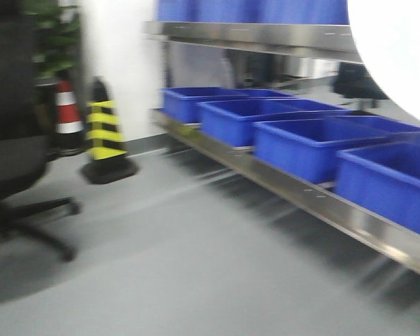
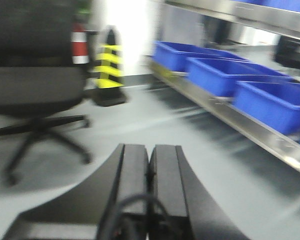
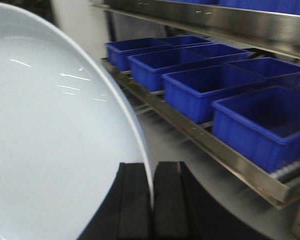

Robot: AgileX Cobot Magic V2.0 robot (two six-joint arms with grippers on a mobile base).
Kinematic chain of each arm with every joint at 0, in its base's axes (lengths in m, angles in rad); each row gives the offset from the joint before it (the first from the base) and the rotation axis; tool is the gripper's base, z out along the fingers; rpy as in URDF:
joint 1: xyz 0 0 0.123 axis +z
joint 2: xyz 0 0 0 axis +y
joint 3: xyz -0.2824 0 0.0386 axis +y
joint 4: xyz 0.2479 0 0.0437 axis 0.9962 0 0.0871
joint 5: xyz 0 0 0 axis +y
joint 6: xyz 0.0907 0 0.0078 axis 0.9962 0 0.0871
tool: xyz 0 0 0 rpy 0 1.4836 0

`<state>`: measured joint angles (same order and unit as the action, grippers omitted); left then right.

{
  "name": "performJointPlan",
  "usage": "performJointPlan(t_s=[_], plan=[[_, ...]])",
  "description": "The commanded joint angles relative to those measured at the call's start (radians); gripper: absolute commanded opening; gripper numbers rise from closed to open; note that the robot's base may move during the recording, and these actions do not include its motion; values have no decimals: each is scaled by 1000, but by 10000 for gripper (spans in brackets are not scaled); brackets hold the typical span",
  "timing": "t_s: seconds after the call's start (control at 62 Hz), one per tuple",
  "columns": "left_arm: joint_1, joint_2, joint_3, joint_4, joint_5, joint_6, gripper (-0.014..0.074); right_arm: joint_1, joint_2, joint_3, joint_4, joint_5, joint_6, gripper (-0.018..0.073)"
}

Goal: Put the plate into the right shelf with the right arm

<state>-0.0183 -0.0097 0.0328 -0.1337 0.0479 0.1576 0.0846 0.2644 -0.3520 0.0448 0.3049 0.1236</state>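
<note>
While frames blur, layout reads left to right. Far left: black office chair [image 2: 35, 90], striped cone [image 1: 106, 133] by wall. Left gripper [image 2: 150, 155]: fingers pressed together, nothing between. Plate [image 3: 50, 140]: rim pinched between fingers of right gripper [image 3: 152, 175], carried in air, well apart from shelving. Blue bins [image 3: 200, 90] line lower board. Right shelf [image 3: 215, 20], judged to be upper steel board with tall lip, sits above them. Handling judgement: plate stiff, glossy, likely slippery, breakable. Rim is only workable hold; firm clamp needed, no knocks against steel lip.
</note>
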Motion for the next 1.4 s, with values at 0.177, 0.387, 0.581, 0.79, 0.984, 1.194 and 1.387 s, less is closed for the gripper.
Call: performJointPlan(t_s=[0.177, 0.387, 0.581, 0.79, 0.984, 1.194, 1.387], plan=[[-2, -10, 10, -8, -90, -7, -128, -7, 9, -30, -8, -94, 1, 54], [-2, -10, 10, -8, -90, -7, -128, -7, 9, -30, -8, -94, 1, 54], [-2, -10, 10, -8, -90, -7, -128, -7, 9, -30, -8, -94, 1, 54], [-2, -10, 10, -8, -90, -7, -128, -7, 9, -30, -8, -94, 1, 54], [-2, -10, 10, -8, -90, -7, -128, -7, 9, -30, -8, -94, 1, 54], [-2, -10, 10, -8, -90, -7, -128, -7, 9, -30, -8, -94, 1, 54], [-2, -10, 10, -8, -90, -7, -128, -7, 9, -30, -8, -94, 1, 54]])
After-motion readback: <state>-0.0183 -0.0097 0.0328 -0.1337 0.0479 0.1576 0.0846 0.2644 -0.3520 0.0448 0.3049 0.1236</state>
